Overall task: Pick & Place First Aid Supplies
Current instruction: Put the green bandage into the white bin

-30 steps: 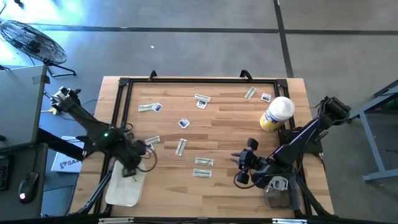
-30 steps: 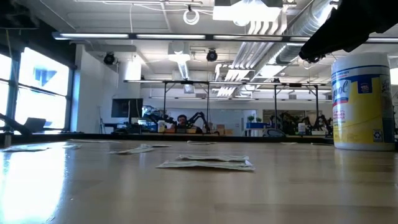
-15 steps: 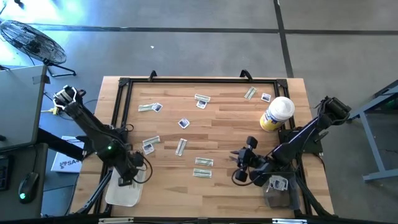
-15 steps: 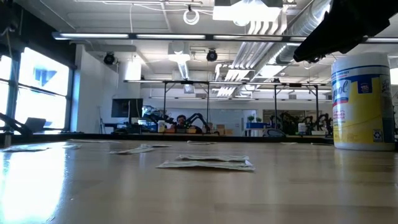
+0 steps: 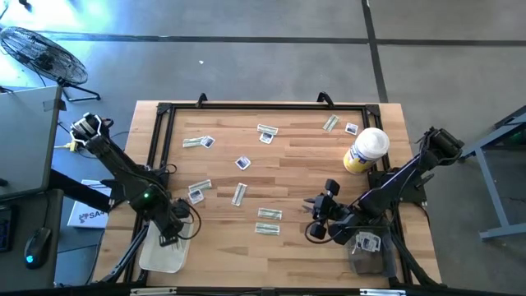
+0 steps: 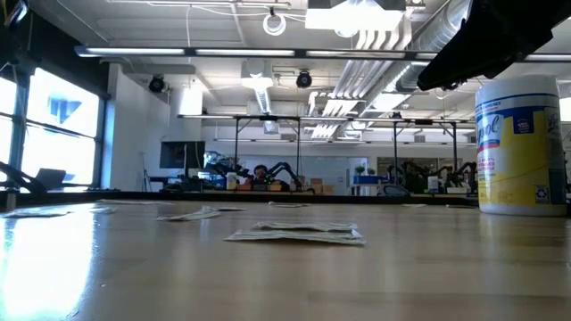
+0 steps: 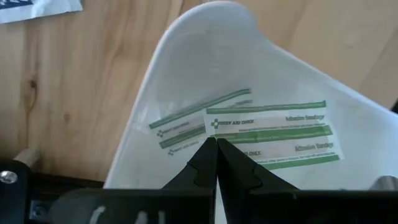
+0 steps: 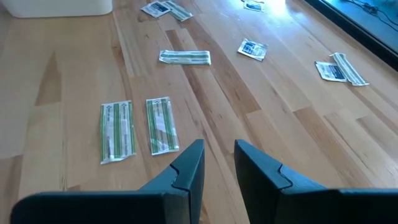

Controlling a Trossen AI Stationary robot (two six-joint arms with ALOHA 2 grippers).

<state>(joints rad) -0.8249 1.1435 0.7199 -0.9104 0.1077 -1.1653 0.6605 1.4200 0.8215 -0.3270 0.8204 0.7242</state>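
Left gripper (image 5: 173, 239) over the white tray (image 5: 156, 256), fingers pressed together and holding a strip; right gripper (image 5: 311, 219) low over the table (image 5: 296, 164), fingers a little apart, empty.

In the left wrist view one strip lies flat in the tray, partly hidden by the strip held in the closed fingertips (image 7: 214, 149). The left arm reaches from the table's left edge toward its near-left corner. On the table, two strips (image 5: 269, 214) lie parallel ahead of the right gripper, long axes across the table; another strip (image 5: 239, 194) lies nearly lengthwise near the middle. More strips and small squares (image 5: 242, 163) are scattered toward the far side, near the yellow bottle (image 5: 365, 150). The right arm stretches from the right edge, pointing left.
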